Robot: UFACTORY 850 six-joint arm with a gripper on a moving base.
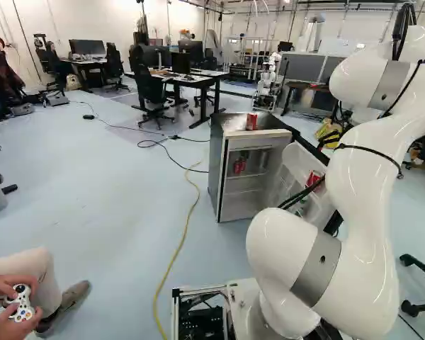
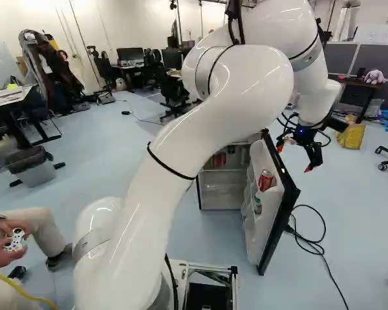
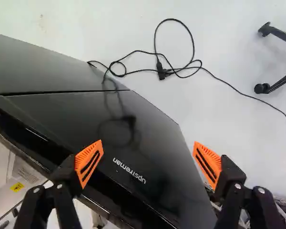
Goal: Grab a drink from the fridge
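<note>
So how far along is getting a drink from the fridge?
The glossy black door of the small grey fridge stands open. The black gripper with orange pads hangs open, empty. Left: pushing the door shut, as a red can already stands on top of the fridge.

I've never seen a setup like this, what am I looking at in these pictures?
That white arm is a robot, ending in a black gripper. Two pictures are taken from behind the arm, left and right; the third looks along the gripper from the wrist. The small fridge is open: one red can stands on top, red cans are inside, and another can sits in the door. The gripper is open by the door, holding nothing.
</note>
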